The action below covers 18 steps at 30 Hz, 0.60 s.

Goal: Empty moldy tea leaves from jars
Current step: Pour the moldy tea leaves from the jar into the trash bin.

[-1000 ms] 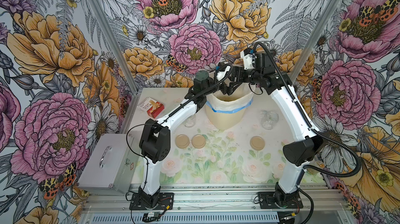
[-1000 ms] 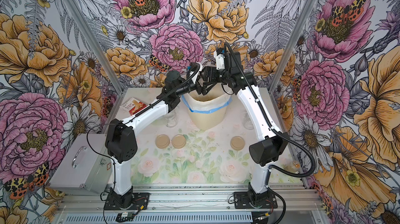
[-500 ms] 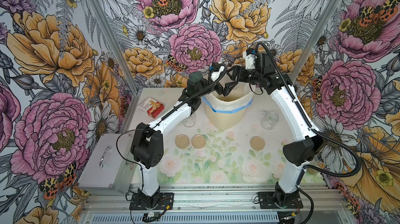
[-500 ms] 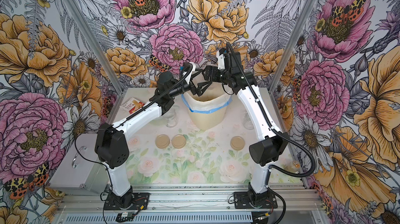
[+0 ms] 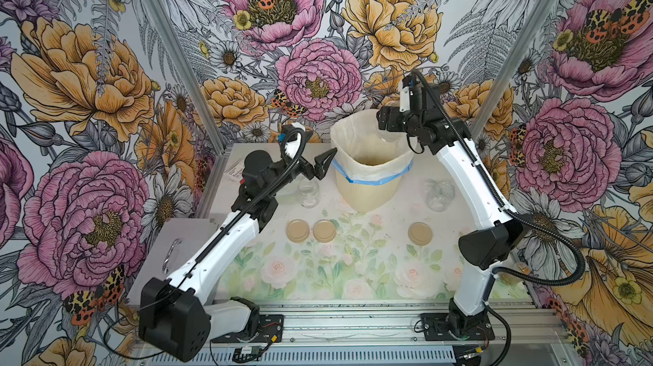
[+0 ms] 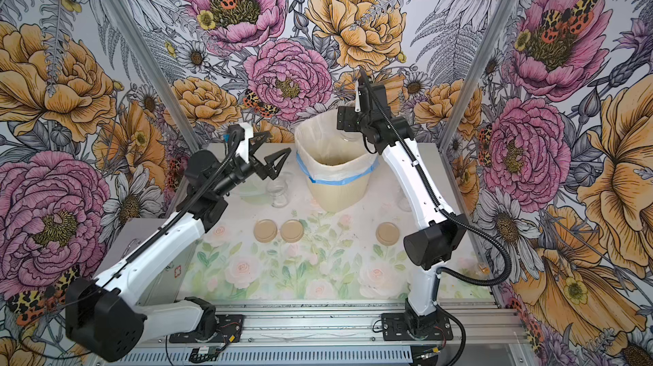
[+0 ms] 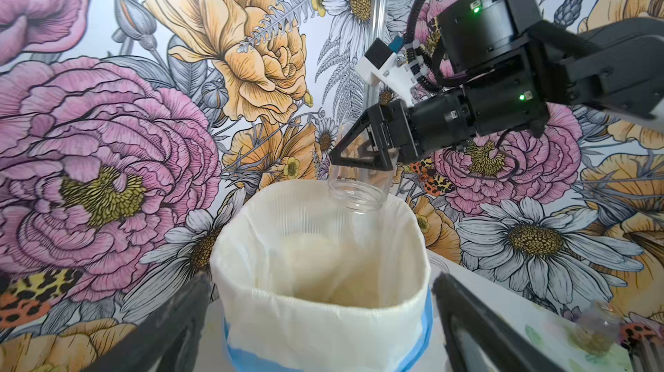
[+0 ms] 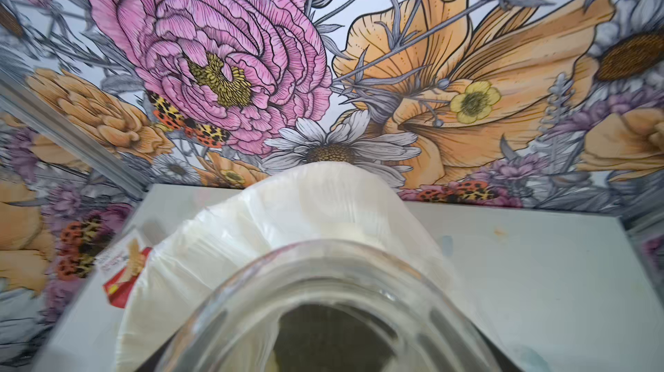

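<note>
Small clear glass round jar (image 7: 359, 187), lidless and seemingly empty, tilted mouth-down over the tall cream ribbed bin (image 5: 367, 191), which is lined with a white, blue-edged bag. The right gripper (image 7: 363, 156) is clamped on the jar's body. Brownish loose tea leaves (image 6: 335, 161) lie at the bag's bottom. The left gripper (image 6: 279, 143), jaws spread and holding nothing, hangs just beside the bin. On the floral table (image 5: 335, 276), a second glass jar (image 5: 308, 193) and a third glass jar (image 5: 440, 195) flank the bin. Three flat tan disc lids (image 5: 324, 230) lie nearer the arm bases.
</note>
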{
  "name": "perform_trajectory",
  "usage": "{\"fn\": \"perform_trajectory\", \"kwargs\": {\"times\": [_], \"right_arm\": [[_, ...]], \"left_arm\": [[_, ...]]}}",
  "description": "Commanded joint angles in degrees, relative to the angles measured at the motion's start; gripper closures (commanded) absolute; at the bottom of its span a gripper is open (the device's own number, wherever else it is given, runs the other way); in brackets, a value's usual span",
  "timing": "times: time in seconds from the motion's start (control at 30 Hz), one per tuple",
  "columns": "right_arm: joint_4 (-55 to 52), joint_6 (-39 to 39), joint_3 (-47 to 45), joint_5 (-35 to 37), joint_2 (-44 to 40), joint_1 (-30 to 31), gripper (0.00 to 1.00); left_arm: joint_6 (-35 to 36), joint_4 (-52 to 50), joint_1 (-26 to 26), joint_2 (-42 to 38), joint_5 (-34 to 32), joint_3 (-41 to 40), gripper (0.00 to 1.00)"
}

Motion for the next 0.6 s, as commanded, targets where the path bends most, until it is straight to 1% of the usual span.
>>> {"fn": "perform_trajectory", "kwargs": {"times": [0.0, 0.1, 0.23, 0.3, 0.43, 0.57], "right_arm": [[4.1, -13.7, 0.8, 19.7, 4.3, 5.3, 0.46], [5.7, -23.1, 2.1, 31.5, 9.0, 9.3, 0.46], [12.1, -30.4, -0.5, 40.3, 10.7, 12.3, 0.47], [14.7, -32.7, -0.9, 42.1, 10.9, 13.1, 0.47], [17.0, -35.9, 0.9, 44.9, 11.7, 14.3, 0.47], [17.1, -36.1, 1.7, 46.0, 11.8, 14.3, 0.46]], "left_arm": [[-5.4, 0.0, 1.8, -8.7, -4.7, -6.9, 0.01], [-7.6, -1.6, 4.2, -15.1, -5.8, -11.0, 0.01], [-9.2, -2.7, 7.9, -19.1, -4.9, -12.6, 0.01], [-9.9, -2.2, 9.3, -19.1, -3.9, -12.4, 0.01], [-10.7, -0.7, 10.0, -17.9, -2.9, -11.5, 0.01], [-11.9, 1.7, 10.0, -16.8, -2.9, -11.6, 0.01]]}}
